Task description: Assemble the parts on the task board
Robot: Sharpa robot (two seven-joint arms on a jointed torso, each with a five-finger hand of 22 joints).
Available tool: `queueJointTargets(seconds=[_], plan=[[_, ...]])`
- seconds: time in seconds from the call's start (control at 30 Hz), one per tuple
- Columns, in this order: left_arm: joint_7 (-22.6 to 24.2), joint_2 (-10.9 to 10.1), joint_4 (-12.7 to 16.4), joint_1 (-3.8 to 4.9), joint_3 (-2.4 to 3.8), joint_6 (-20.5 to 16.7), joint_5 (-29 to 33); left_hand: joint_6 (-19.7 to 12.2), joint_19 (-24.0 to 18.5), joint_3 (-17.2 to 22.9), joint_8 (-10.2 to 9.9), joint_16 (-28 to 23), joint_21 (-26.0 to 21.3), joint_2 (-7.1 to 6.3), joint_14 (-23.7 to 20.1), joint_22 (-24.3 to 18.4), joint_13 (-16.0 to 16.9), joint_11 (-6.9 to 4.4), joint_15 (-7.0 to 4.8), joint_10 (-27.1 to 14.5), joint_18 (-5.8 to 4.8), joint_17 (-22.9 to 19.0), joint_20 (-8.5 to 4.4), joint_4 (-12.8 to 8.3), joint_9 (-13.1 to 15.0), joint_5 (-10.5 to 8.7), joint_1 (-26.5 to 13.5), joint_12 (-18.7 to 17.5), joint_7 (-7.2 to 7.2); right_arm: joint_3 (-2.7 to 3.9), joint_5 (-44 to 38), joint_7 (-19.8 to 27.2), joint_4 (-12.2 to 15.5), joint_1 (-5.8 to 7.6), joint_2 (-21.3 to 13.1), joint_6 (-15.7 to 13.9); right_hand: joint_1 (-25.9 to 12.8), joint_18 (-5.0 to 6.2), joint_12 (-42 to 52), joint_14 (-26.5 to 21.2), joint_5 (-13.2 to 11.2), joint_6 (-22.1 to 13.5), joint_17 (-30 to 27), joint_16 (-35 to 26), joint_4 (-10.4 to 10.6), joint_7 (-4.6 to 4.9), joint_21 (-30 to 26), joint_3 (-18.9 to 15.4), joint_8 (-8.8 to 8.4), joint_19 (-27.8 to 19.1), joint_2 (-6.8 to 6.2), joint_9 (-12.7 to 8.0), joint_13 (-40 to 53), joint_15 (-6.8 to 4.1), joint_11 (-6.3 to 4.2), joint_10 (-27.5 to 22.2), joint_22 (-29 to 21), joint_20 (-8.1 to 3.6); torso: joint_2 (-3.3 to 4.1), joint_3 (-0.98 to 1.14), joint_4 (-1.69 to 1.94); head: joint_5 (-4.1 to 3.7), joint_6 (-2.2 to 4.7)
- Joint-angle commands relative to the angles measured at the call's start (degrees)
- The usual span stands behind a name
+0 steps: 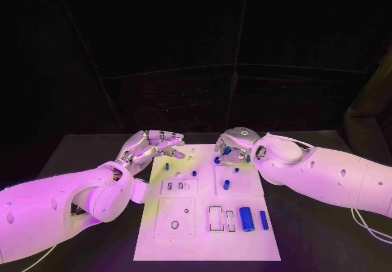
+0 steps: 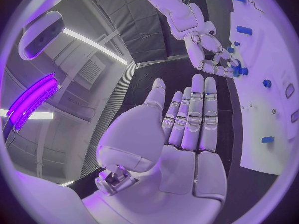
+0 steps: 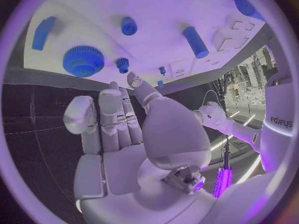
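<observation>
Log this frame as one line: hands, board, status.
left hand: open, beside white task board | right hand: empty, over far edge near large blue gear | blue cylinder: lying loose | status: nothing held

surface: black table [image 1: 327, 238] carrying everything | lying directly on it: white task board [image 1: 196, 241], sitting flat at the middle, long side running away from the robot | dark tabletop showing on both sides of it

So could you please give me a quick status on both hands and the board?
Left hand open at board's far-left edge. Right hand empty, over far edge by large gear. Task board partly covered by right hand.
</observation>
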Motion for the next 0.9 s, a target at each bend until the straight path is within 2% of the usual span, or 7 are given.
queueJointTargets(seconds=[0.03, 0.47, 0.67, 0.9], plan=[[-0.2, 0.0, 0.1, 0.10, 0.03, 1.2, -0.2, 0.1, 0.5, 0.0, -0.2, -0.1, -0.3, 0.13, 0.1, -0.1, -0.1, 0.05, 0.32, -0.2, 0.67, 0.1, 0.07, -0.1, -0.1, 0.29, -0.3, -0.2, 0.24, 0.05, -1.4, -1.8, -0.4, 0.20, 0.4, 2.8, -0.9, -1.03, -0.4, 0.9, 0.1, -0.6, 1.1, 1.3, 0.1, 0.01, 0.7, 0.6, -0.39, 0.6, -0.11, -0.1, -0.1, 0.64, 0.12, -1.0, 1.0, 0.11, 0.14, -0.02, -0.02, -0.08, -0.08], [-0.3, -0.2, 0.3, 0.11, 0.03, 1.2, -0.2, 0.0, 0.5, 0.0, -0.3, -0.1, -0.3, 0.18, 0.2, -0.1, -0.1, 0.07, 0.32, -0.2, 0.67, 0.2, 0.07, -0.1, -0.1, 0.29, -0.4, -0.3, 0.27, 0.06, -1.4, -2.5, -2.4, 0.27, 2.2, 7.6, -1.2, -1.12, -0.3, 0.3, -0.7, -1.6, 2.3, 3.2, 0.3, 0.01, 1.6, 2.4, -0.34, 0.4, -0.44, 0.0, -0.1, 0.89, 0.36, -2.7, 2.1, 0.44, 0.36, 0.00, 0.08, -0.20, -0.91], [-0.3, -0.2, 0.2, 0.11, 0.04, 1.3, -0.2, 0.0, 0.5, 0.0, -0.4, -0.1, -0.3, 0.22, 0.1, -0.1, -0.1, 0.09, 0.34, -0.3, 0.66, 0.2, 0.08, -0.1, -0.1, 0.29, -0.5, -0.4, 0.30, 0.05, -1.2, -2.2, -2.9, 0.27, 2.7, 8.4, -1.1, -1.13, -0.3, 0.2, -0.9, -1.5, 2.4, 3.5, 0.3, 0.09, 1.7, 2.8, -0.25, 0.4, -0.31, 0.0, -0.1, 0.93, 0.42, -2.8, 2.2, 0.48, 0.49, -0.06, 0.12, -0.27, -1.09], [-0.4, -0.2, 0.1, 0.11, 0.04, 1.3, -0.2, 0.0, 0.5, 0.0, -0.4, -0.2, -0.4, 0.25, 0.1, -0.1, -0.1, 0.11, 0.35, -0.3, 0.66, 0.2, 0.09, -0.1, -0.1, 0.29, -0.5, -0.5, 0.33, 0.05, -1.1, -1.8, -3.3, 0.27, 3.2, 8.2, -1.2, -1.22, -0.2, 0.2, -1.0, -1.2, 2.9, 4.1, 0.5, 0.23, 2.0, 3.4, -0.11, 0.6, -0.06, 0.1, -0.1, 1.02, 0.51, -2.7, 2.8, 0.56, 0.46, -0.02, 0.14, -0.15, -1.40]])
